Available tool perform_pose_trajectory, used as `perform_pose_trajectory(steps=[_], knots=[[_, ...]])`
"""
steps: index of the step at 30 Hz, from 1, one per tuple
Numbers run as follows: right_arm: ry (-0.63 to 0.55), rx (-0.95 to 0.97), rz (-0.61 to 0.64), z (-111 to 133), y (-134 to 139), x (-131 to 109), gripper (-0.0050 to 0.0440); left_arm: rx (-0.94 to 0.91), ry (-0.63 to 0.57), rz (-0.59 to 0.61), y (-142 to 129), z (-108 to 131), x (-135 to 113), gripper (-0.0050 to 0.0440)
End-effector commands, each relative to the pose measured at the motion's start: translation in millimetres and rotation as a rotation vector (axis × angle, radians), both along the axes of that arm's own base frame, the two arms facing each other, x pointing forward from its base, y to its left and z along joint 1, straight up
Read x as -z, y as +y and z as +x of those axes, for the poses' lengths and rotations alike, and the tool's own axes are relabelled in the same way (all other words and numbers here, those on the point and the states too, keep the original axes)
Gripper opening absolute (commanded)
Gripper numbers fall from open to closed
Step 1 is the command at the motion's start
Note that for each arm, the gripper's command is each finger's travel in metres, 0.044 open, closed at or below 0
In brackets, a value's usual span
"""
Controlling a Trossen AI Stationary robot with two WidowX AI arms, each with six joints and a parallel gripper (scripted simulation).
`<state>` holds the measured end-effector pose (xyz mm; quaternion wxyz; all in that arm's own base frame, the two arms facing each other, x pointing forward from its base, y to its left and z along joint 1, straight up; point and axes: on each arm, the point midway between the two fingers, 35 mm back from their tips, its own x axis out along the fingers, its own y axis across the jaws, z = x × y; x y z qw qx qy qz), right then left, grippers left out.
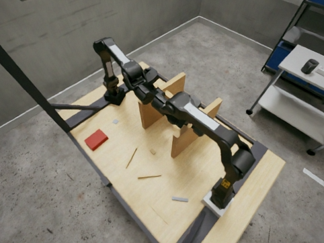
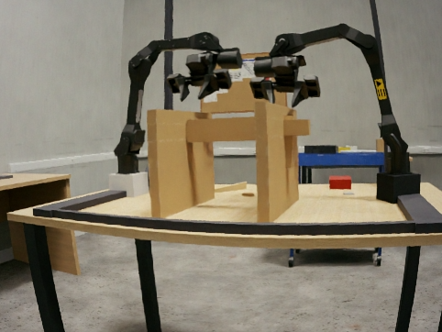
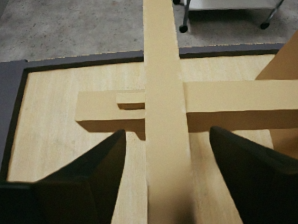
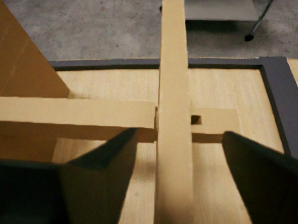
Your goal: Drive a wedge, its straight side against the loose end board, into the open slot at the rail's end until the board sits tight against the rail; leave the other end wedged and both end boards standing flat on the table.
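Two upright wooden end boards are joined by a horizontal rail (image 2: 229, 128). My left gripper (image 3: 167, 134) is open and straddles the top edge of the far board (image 3: 162, 100) without touching it. A wedge (image 3: 131, 100) sits in the rail end beside that board. My right gripper (image 4: 180, 136) is open and straddles the top of the near board (image 4: 174, 100). The slot (image 4: 196, 119) in the rail end beside this board is empty. In the exterior view the left gripper (image 2: 282, 98) and the right gripper (image 2: 194, 94) hover just above the boards. Both boards stand flat on the table.
Thin wooden slivers (image 1: 132, 158) (image 1: 149, 176) and a small wooden piece (image 1: 152, 152) lie on the table in front of the boards. A red block (image 1: 96, 139) and a grey strip (image 1: 180, 199) also lie there. A dark raised border (image 2: 229, 226) edges the table.
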<state>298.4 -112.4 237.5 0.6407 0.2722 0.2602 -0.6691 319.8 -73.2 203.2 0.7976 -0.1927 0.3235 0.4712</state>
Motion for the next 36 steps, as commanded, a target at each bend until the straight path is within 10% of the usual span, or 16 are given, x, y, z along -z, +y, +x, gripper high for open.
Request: perform_pose_trajectory(steps=[1,15,16,36], knots=[[0.000,0.000,0.001,-1,0,0,0.0249,0.006,-0.028,-0.014,1,-2,-6,0.0249],[0.000,0.000,0.001,-1,0,0,0.0249,0.006,-0.021,-0.008,0,-1,9,0.0249],[0.000,0.000,0.001,-1,0,0,0.0249,0.006,-0.023,-0.009,0,-2,8,0.0000],[-0.008,0.001,0.001,-1,0,0,0.0249,0.003,-0.024,-0.013,1,-1,8,-0.0003]])
